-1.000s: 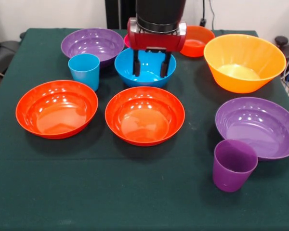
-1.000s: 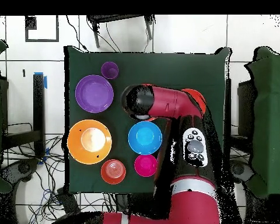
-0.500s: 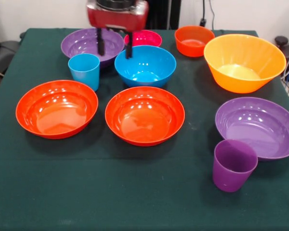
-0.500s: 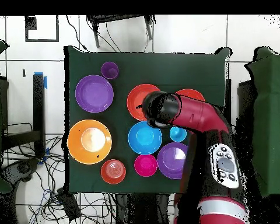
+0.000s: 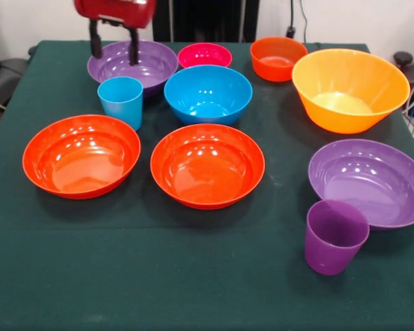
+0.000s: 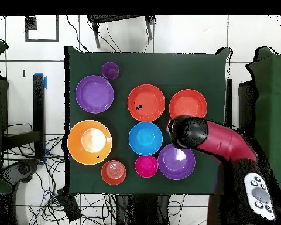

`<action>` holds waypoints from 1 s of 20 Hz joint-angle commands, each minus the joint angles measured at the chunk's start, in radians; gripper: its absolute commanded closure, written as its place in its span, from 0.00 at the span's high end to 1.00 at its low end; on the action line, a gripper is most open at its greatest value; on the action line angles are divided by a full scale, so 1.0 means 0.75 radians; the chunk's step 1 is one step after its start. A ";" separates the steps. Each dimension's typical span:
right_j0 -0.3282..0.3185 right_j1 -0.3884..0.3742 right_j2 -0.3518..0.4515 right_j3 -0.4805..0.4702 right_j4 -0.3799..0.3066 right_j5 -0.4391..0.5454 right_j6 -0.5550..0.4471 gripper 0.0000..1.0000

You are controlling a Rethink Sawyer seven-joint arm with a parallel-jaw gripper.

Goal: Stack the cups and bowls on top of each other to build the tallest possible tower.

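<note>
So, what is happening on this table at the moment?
The gripper hangs open and empty above the light blue cup, just in front of the far purple bowl. Nothing is stacked yet: every bowl and the purple cup stand apart on the green table.

We are looking straight down on the green table point(image 6: 166, 64), where the red arm point(image 6: 225, 145) is reaching in from the lower right, its dark head point(image 6: 187, 132) covering the spot between an orange-red bowl point(image 6: 188, 104), the blue bowl point(image 6: 146, 138) and a purple bowl point(image 6: 177, 162). A pink bowl point(image 6: 146, 166) is sitting just beside the blue one. The gripper's state is hidden from above.
</note>
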 commanded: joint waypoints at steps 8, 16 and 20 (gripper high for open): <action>-0.135 0.006 0.108 0.380 -0.260 -0.303 0.002 1.00; -0.134 0.014 0.119 0.394 -0.287 -0.347 0.055 1.00; -0.137 0.022 0.127 0.398 -0.286 -0.368 0.067 1.00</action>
